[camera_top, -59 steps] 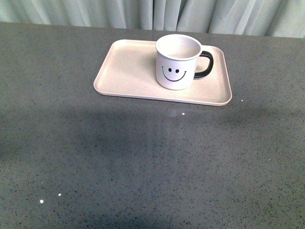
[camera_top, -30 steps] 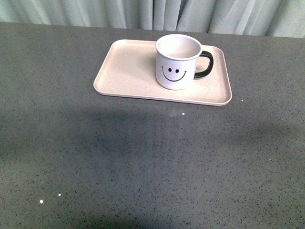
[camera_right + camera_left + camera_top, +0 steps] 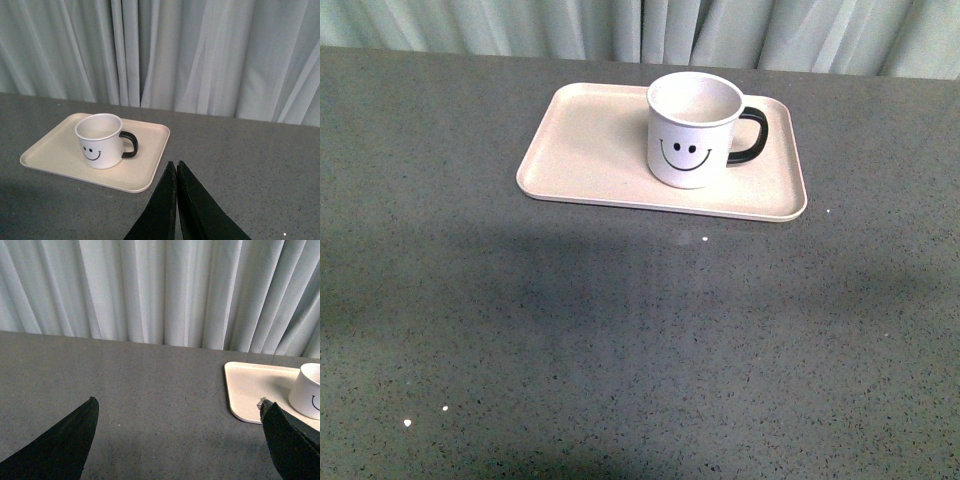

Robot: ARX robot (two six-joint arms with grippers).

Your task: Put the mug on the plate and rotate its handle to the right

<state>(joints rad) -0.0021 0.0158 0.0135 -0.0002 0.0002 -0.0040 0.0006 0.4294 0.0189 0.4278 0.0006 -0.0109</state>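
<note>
Sitting upright on the plate (image 3: 590, 150), the mug (image 3: 692, 130) is on the right half of it, smiley face toward the robot's body camera and the black handle (image 3: 750, 135) sticking out to the right. The plate itself lies flat on the speckled grey table (image 3: 620, 330), up near the pale curtain (image 3: 640, 25) at the back. Neither arm shows in the front view. From the left wrist camera, the left gripper (image 3: 180, 440) has its 2 dark fingers spread wide with nothing between them, and the mug is well apart from it, only partly in frame at the edge past one fingertip. From the right wrist camera, the right gripper (image 3: 176, 172) has its 2 fingers pressed together with nothing pinched between them, and the mug (image 3: 100, 140) sits well clear of the tips, with the near corner of the plate (image 3: 145, 175) the closest bit to them.
</note>
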